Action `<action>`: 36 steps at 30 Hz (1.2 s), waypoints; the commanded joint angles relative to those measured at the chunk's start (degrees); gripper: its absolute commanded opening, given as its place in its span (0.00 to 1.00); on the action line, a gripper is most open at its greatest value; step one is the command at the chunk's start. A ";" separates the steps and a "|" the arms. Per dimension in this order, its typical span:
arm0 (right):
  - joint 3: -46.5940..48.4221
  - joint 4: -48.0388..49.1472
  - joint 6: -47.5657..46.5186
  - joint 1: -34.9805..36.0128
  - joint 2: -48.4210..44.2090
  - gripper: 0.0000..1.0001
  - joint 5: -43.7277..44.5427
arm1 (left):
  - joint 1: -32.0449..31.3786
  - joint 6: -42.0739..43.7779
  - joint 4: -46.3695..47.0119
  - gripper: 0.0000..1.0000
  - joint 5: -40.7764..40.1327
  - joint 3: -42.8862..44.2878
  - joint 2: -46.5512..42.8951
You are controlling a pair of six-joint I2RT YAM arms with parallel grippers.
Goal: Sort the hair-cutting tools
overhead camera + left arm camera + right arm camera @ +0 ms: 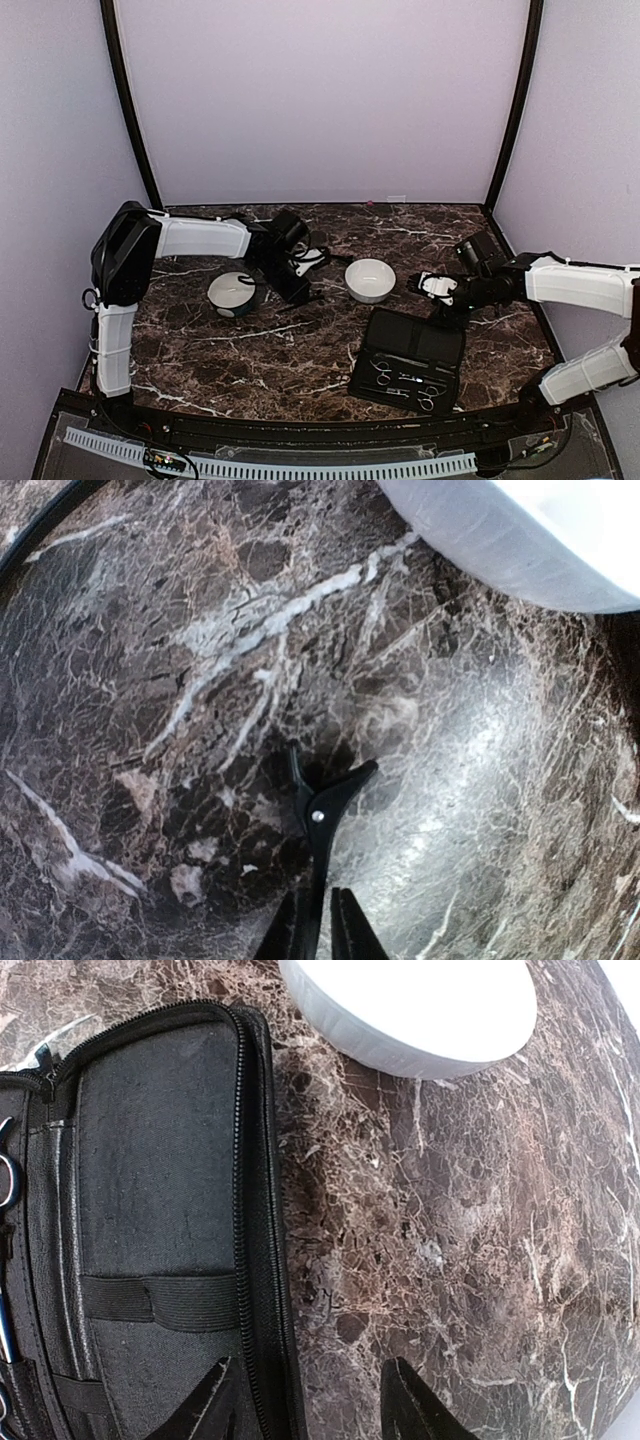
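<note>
Clip, black, slim, silver-riveted [322, 815]: on or just above the dark marble tabletop [290, 350] between the two bowls, its tail between the left gripper's open fingers, jaws nearly together. Risk: if held only at the tail, it may swivel or slip when lifted.
Left white round bowl [213, 290]: looks empty.
Middle white round bowl [370, 295]: looks empty.
Open black zip case [425, 345], near right: silvery ring-handled scissors [383, 378].
Right gripper [312, 1405]: half-wide, empty, over the case's edge.

1. Left arm [200, 238]: white shells, bulky black joints, black cable just behind the jaws.
2. Right arm [580, 285]: matching white shells, black wrist behind the jaws.
3. Fingers [410, 1410]: black, tapered.
</note>
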 commanded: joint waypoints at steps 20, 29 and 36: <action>5.66 -5.01 -0.14 3.85 12.87 0.14 -6.18 | -0.45 -4.40 -1.73 0.07 5.36 -1.56 -15.08; 15.48 -7.82 -0.10 15.62 24.06 0.01 -5.24 | -0.41 -3.66 -0.56 0.07 3.22 -3.75 -18.09; 28.98 -11.44 1.19 18.08 30.68 0.00 -4.73 | -0.41 -2.99 -0.04 0.06 2.20 -4.83 -18.46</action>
